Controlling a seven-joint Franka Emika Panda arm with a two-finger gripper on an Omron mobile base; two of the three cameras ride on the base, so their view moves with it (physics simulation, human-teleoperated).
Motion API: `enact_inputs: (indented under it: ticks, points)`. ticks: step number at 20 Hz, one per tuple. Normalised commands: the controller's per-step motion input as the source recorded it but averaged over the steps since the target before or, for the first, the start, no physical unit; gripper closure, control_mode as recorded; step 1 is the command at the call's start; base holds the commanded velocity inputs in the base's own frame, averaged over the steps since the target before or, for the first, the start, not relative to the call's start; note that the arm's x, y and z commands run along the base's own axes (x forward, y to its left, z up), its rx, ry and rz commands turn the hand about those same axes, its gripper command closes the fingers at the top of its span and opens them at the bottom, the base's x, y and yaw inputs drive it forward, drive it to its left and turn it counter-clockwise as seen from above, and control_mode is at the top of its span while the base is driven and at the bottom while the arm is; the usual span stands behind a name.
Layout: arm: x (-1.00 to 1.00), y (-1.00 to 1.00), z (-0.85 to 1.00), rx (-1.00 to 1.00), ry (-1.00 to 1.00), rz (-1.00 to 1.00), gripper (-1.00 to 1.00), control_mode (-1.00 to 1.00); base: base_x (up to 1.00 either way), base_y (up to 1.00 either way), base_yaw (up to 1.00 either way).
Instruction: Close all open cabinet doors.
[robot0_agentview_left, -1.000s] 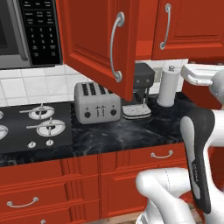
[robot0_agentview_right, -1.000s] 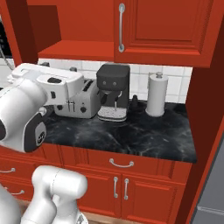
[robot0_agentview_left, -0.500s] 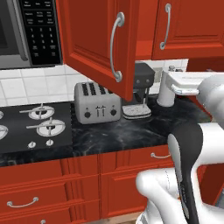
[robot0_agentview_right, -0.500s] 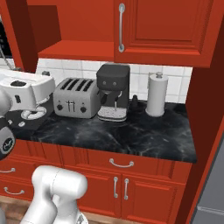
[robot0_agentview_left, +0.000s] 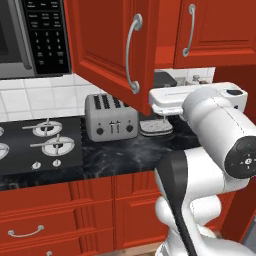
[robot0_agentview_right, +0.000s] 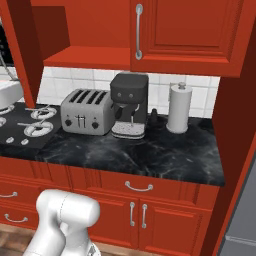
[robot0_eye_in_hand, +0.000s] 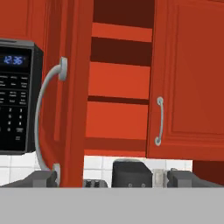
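One upper cabinet door (robot0_agentview_left: 107, 45) hangs open and swings out over the counter, its curved silver handle (robot0_agentview_left: 131, 52) facing me. From the hand view I see this open door (robot0_eye_in_hand: 72, 87) almost edge-on, with bare red shelves (robot0_eye_in_hand: 118, 87) behind it. To its right, the neighbouring door (robot0_eye_in_hand: 188, 83) is shut. My gripper (robot0_eye_in_hand: 113, 178) is open, level with the open door's lower edge and a short way in front of it, with nothing between its fingertips (robot0_eye_in_hand: 43, 178). My white hand (robot0_agentview_left: 167, 97) sits just to the right of the open door's lower right corner.
A toaster (robot0_agentview_right: 85, 112), a black coffee machine (robot0_agentview_right: 129, 102) and a paper towel roll (robot0_agentview_right: 179, 107) stand on the dark counter (robot0_agentview_right: 150, 155). A microwave (robot0_agentview_left: 30, 37) hangs left of the open door, above the stove burners (robot0_agentview_left: 47, 137). The lower cabinet doors (robot0_agentview_right: 137, 217) are shut.
My arm has swung left along the counter: the hand went from the right side to just in front of the open door. The jaws have stayed open. The doors have not moved.
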Motion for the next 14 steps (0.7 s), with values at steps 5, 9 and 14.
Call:
enact_inputs:
  ticks: [5,9,14]
  points:
    - [0.12,0.64,-0.1,-0.05,0.0,0.0,-1.0,-1.0,0.0,0.0,0.0]
    - [0.34,0.52,-0.16,-0.03,0.0,0.0,-1.0,-1.0,0.0,0.0,0.0]
    - [0.49,0.39,-0.07,-0.01,0.01,0.0,-1.0,-1.0,0.0,0.0,0.0]
